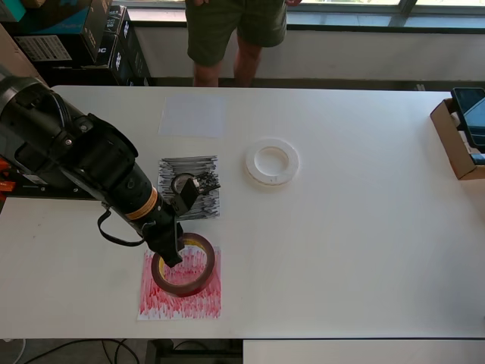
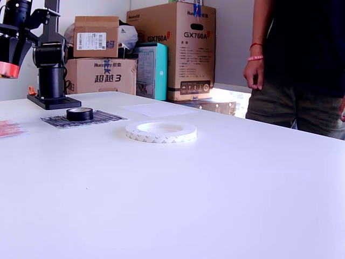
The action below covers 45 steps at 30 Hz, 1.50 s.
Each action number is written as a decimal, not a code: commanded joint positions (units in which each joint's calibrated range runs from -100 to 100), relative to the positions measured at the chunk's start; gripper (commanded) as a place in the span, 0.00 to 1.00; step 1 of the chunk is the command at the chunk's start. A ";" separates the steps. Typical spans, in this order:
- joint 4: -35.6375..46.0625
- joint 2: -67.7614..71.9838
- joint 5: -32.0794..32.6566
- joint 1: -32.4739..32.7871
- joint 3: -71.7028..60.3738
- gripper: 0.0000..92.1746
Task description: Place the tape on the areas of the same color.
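My gripper (image 1: 172, 255) is shut on the far-left rim of the large dark-red tape roll (image 1: 185, 265), which has a yellowish core. In the exterior view the roll (image 2: 5, 69) hangs well above the table, over the scribbled red patch (image 1: 180, 294). A small black roll (image 1: 183, 183) lies on the scribbled black patch (image 1: 189, 188), beside my wrist. Off any patch, the wide flat white roll (image 1: 271, 161) lies to the overhead view's right of the black patch. Farther back lies the plain white sheet (image 1: 193, 115), bare.
A person (image 1: 235, 34) stands at the table's far edge. Cardboard boxes (image 2: 171, 51) are stacked behind the arm's base (image 2: 52, 81). An open carton (image 1: 459, 136) with a tablet sits at the overhead view's right edge.
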 commanded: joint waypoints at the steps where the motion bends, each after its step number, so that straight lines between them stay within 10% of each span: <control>1: -15.21 3.99 0.43 0.41 14.40 0.00; 45: -2.22 9.60 7.31 -0.30 2.95 0.01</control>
